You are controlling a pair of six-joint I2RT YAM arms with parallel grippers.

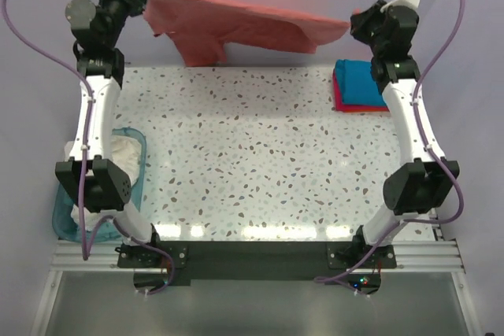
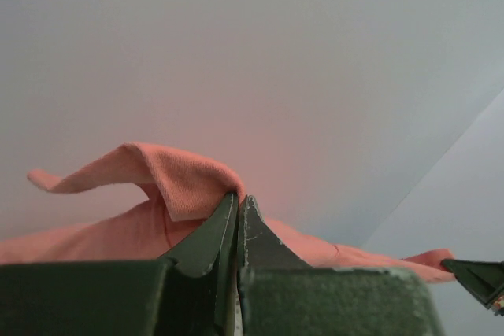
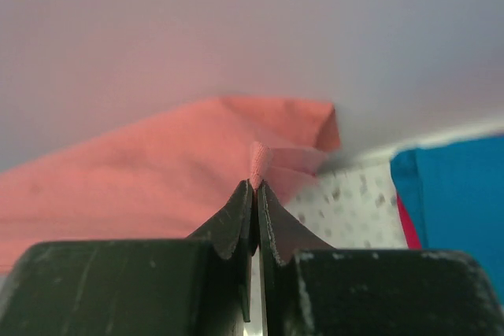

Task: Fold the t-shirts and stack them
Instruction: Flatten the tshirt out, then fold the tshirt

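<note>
**Item 1, brick-red t-shirt** (image 1: 236, 25): Held off the counter (image 1: 252, 171) and stretched in the air above its far edge, between the two arms. A loose part hangs down left of the middle. No fold is in it. From where I stand, this is the piece in hand.

**Item 2, left pincer** (image 2: 239, 198): Closed tight on one end of the brick-red t-shirt, with a flap of cloth curling over the tips.

**Item 3, right pincer** (image 3: 256, 186): Clamped on the other end, with a small pinch of cloth between the tips.

**Item 4, teal-blue t-shirt** (image 1: 358, 83): Folded and lying on top of item 5 at the far right corner of the counter. Counted as done.

**Item 5, pinkish-red t-shirt** (image 1: 358, 108): Folded and lying under the teal one, showing only along the near and left edges. Counted as done.

**Item 6, cream-white t-shirt** (image 1: 118, 151): Bunched in the light-blue bin (image 1: 135, 167) beside the counter's left edge, near the left arm. Not folded.

**Tally:** Two of four shirts are folded and stacked. The third is lifted and spread but not yet folded, and the fourth waits in the bin. I judge the job about half done. The brick-red shirt has to be laid flat, folded and added to the stack, and then the cream-white one gets the same treatment.
</note>
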